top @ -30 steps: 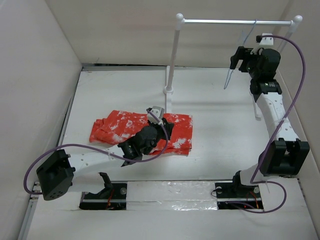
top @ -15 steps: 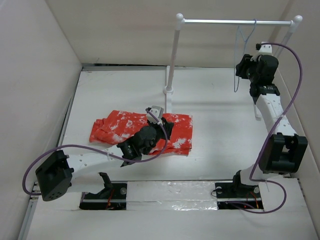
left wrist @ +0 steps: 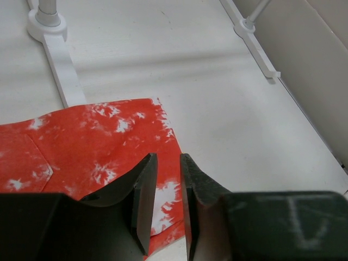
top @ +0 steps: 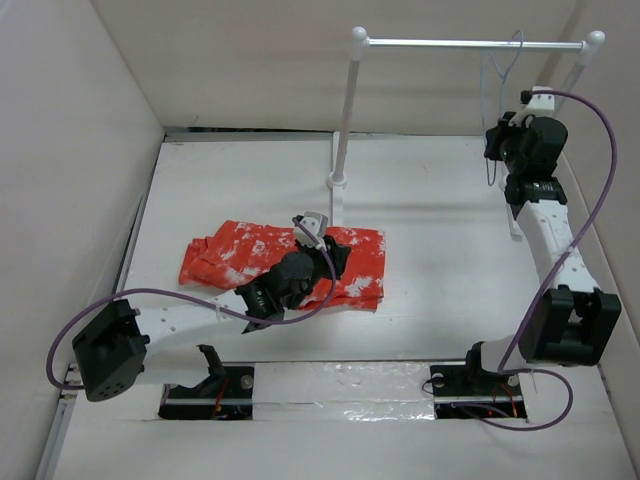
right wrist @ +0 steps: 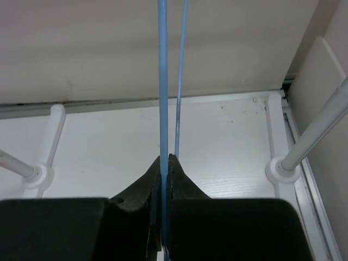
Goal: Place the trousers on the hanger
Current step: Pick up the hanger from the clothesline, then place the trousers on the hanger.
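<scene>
The red-orange trousers with white speckles lie crumpled flat on the table; their right edge shows in the left wrist view. My left gripper hovers well above the trousers' right part, jaws a narrow gap apart with nothing between them. The pale blue wire hanger hangs by its hook from the rack's crossbar at the back right. My right gripper is shut on one of its wires, fingertips pinching it; a second wire runs just behind.
The white-posted rack stands at the back: crossbar, left post, flat foot beside the trousers. The right post's base is close to my right gripper. Walls enclose the table on three sides.
My right gripper closed on the hanger's wire and shifted right, under the crossbar, taking the hanger with it. My left jaws parted slightly over the trousers; that arm stayed put.
</scene>
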Controlling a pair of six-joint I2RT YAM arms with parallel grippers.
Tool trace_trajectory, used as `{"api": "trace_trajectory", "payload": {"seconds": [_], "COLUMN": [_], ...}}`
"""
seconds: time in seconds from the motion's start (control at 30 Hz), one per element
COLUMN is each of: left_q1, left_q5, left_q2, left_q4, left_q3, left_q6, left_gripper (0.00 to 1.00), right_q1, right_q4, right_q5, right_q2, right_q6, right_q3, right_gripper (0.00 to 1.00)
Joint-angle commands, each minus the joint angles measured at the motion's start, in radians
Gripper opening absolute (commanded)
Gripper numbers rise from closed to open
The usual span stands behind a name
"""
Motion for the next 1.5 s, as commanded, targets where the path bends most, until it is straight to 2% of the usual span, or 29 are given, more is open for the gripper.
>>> {"api": "trace_trajectory", "payload": {"seconds": [0.0,0.13,0.27,0.4,0.6,0.8,0.97,1.33,1.47], "left_q1": [0.005,0.005,0.005,0.005,0.005,-0.005,-0.005,0.075,0.084], "left_q5": [0.014,0.048,0.083,0.114,0.149,0.179,0.177,0.212,0.232], "left_q2": [0.013,0.040,0.043,0.037,0.091,0.278,0.517,0.867,0.908], "left_q4": [0.058,0.058,0.052,0.035,0.032,0.018,-0.058,-0.176,-0.160], "left_q3": [0.010,0.040,0.080,0.123,0.229,0.434,0.687,1.080,1.125], "left_q6": [0.004,0.007,0.013,0.007,-0.005,0.007,0.030,0.028,0.031], "left_gripper": [0.22,0.34,0.40,0.42,0.42,0.44,0.47,0.47,0.47], "right_q1": [0.009,0.018,0.018,0.018,0.084,0.194,0.222,0.241,0.250], "right_q4": [0.128,0.093,0.058,0.079,0.134,0.165,0.259,0.256,0.260], "right_q5": [-0.017,-0.010,-0.003,-0.013,-0.007,0.037,0.031,-0.012,-0.020], "right_q2": [-0.109,-0.155,-0.195,-0.272,-0.341,-0.396,-0.416,-0.437,-0.431], "right_q6": [-0.019,-0.021,-0.026,-0.018,-0.001,0.028,0.053,0.063,0.068], "right_q3": [0.005,-0.020,-0.105,-0.243,-0.466,-0.643,-0.804,-0.837,-0.840], "right_gripper": [0.00,0.00,0.00,0.00,0.00,0.00,0.00,0.00,0.00]}}
